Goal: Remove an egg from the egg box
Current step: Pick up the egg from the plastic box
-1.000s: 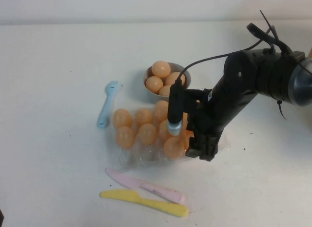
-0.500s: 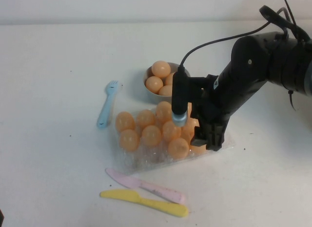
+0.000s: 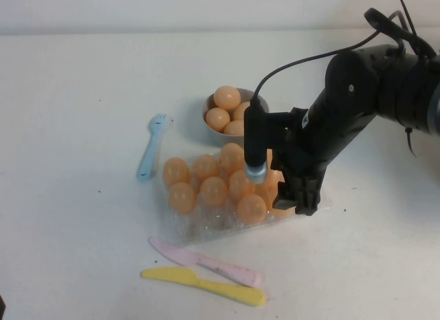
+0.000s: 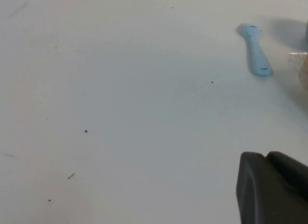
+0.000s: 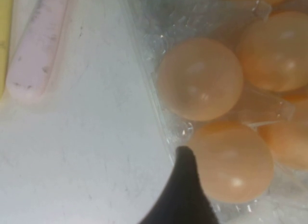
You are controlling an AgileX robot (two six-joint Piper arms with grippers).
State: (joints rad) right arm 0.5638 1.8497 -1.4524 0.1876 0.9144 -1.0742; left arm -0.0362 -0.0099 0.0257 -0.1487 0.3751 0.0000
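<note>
The clear crinkly egg box (image 3: 199, 227) lies mid-table with several peach-orange eggs in its cups. My right gripper (image 3: 295, 199) is down at the box's right end. In the right wrist view one dark finger (image 5: 185, 185) touches the side of an egg (image 5: 233, 161) that sits in its cup at the box's edge (image 5: 159, 36). No second finger shows on that egg's other side, so the jaws stand open. My left gripper (image 4: 272, 185) shows in the left wrist view, shut and empty over bare table.
A small grey bowl (image 3: 260, 100) holding eggs stands just behind the box. A blue fork (image 3: 151, 146) lies to its left and also shows in the left wrist view (image 4: 255, 53). A pink knife (image 3: 206, 261) and a yellow knife (image 3: 206, 285) lie in front.
My right gripper moved right and a little away from the front edge. The egg box and its eggs shifted right with it. Little has moved in the last half second.
</note>
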